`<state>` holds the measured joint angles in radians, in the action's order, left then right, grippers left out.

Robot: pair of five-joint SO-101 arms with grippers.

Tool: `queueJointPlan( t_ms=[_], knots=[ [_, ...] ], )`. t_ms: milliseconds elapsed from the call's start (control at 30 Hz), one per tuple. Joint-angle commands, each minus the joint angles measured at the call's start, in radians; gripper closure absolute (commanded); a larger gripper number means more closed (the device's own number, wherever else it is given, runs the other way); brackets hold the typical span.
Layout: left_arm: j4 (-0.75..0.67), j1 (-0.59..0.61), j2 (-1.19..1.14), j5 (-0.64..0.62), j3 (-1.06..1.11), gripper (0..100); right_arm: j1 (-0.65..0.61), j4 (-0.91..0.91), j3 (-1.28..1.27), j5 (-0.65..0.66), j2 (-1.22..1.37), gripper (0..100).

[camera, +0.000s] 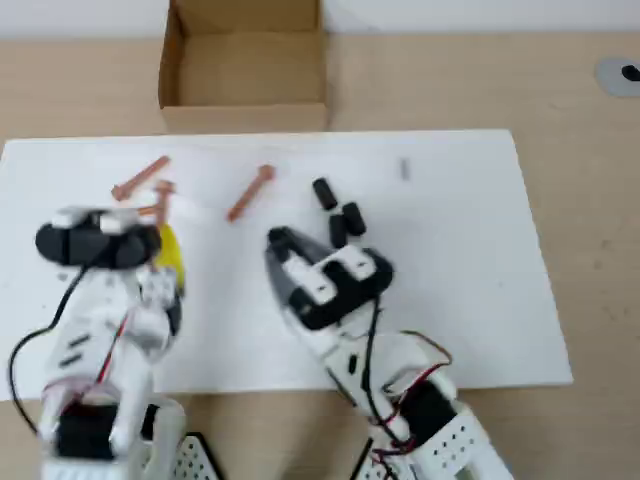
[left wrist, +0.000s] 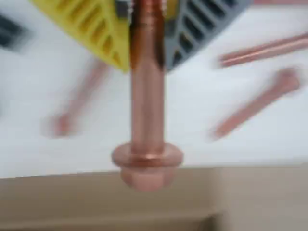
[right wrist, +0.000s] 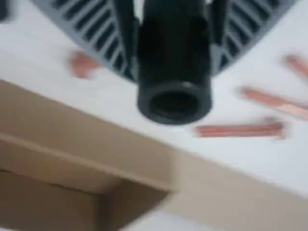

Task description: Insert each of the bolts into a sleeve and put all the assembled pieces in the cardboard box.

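Left claw (left wrist: 147,57): closed tight on a copper bolt (left wrist: 147,120). We see the shank pinched between the yellow finger (left wrist: 91,26) and the grey finger (left wrist: 202,24), with the flanged head sticking out well past the tips.
Right claw (right wrist: 174,48): clamped round a black sleeve (right wrist: 174,82), open bore facing out away from the claw.
Where the claws are: from the high view, the left one is over the left part of the white sheet (camera: 470,300) and the right one is near the sheet's middle, with a clear gap between them.
Loose bolts: lying flat on the sheet. One (camera: 140,178) is just beside the left claw and another (camera: 250,192) is between the two claws. The wrist views show more copper streaks, maybe one or two extra bolts, but it's too smeared for us to count.
Spare sleeves (camera: 352,218): a little bunch of black ones on the sheet, just past the right claw's tip.
Cardboard box (camera: 170,70): open at the top, sitting on the wooden worktop (camera: 590,200) right behind the sheet's far edge, well apart from both claws.
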<state>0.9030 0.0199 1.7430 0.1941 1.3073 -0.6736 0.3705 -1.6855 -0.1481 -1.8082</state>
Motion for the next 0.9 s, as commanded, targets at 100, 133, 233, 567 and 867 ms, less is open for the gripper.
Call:
queueJointPlan(
  t_ms=[100, 133, 233, 567, 867],
  knots=[
    [-0.348, 0.034, -0.002, -0.014, 0.396, 99, 0.179, -0.032, 0.081, 0.029, -0.114, 98.9],
    [-0.33, 0.021, -0.005, -0.031, 0.388, 99, 0.182, -0.029, 0.087, 0.026, -0.114, 98.9],
    [-0.307, -0.046, -0.015, -0.046, 0.391, 99, 0.176, -0.034, 0.099, 0.023, -0.114, 98.9],
    [-0.008, -0.126, -0.022, 0.052, 0.351, 99, 0.159, -0.028, 0.16, 0.023, -0.114, 98.9],
    [0.127, -0.132, -0.022, 0.178, 0.324, 87, 0.159, -0.023, 0.193, 0.028, -0.114, 98.9]
  ],
)
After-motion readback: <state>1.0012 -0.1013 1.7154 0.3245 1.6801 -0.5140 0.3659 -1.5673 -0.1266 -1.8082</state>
